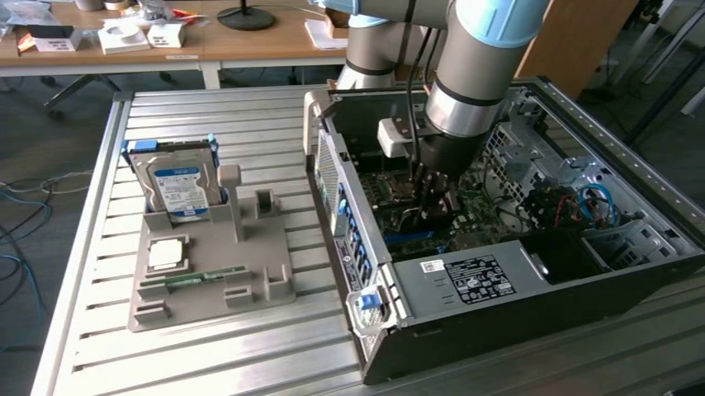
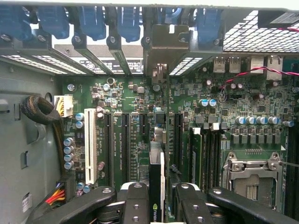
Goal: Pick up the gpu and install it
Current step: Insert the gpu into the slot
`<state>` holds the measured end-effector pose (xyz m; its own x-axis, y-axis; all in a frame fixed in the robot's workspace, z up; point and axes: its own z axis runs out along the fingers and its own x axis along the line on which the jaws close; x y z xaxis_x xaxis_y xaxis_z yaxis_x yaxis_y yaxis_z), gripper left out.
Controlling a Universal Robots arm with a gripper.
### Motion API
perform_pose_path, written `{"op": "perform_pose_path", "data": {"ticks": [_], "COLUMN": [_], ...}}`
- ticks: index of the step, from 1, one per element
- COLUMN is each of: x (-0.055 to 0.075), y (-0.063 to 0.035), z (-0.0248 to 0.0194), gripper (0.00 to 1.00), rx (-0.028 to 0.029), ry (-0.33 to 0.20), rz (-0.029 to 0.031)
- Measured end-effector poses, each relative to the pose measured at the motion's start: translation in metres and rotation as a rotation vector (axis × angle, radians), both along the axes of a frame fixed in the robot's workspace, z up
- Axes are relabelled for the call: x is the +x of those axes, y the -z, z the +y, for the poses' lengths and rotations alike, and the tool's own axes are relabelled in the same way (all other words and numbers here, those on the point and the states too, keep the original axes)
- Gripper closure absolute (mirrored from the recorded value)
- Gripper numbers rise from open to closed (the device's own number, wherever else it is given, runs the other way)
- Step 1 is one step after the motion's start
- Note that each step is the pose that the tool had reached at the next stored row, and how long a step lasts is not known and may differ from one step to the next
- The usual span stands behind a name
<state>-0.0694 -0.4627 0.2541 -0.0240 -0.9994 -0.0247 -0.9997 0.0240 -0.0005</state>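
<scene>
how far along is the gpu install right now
Done: the gpu is off the grey parts holder and clamped edge-on in the gripper. In hand: the arm has it down inside the open computer case, directly over the motherboard's expansion slots, bracket end at the rear slot openings. Left: whether it is fully seated cannot be told, and the gripper has not let go.

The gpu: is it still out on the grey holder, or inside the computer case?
Inside the case: the gripper holds the gpu edge-on over the motherboard slots.
</scene>
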Motion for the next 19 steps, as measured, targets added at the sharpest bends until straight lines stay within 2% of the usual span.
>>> {"op": "perform_pose_path", "data": {"ticks": [11, 16, 19], "x": [-0.0001, -0.0001, -0.0001], "y": [0.0013, 0.0013, 0.0018], "z": [0.0, 0.0, 0.0], "gripper": [0.73, 0.73, 0.73], "rx": [0.0001, 0.0063, 0.0065], "ry": [0.0, 0.0, 0.0], "rz": [0.0, 0.0, -0.0001]}}
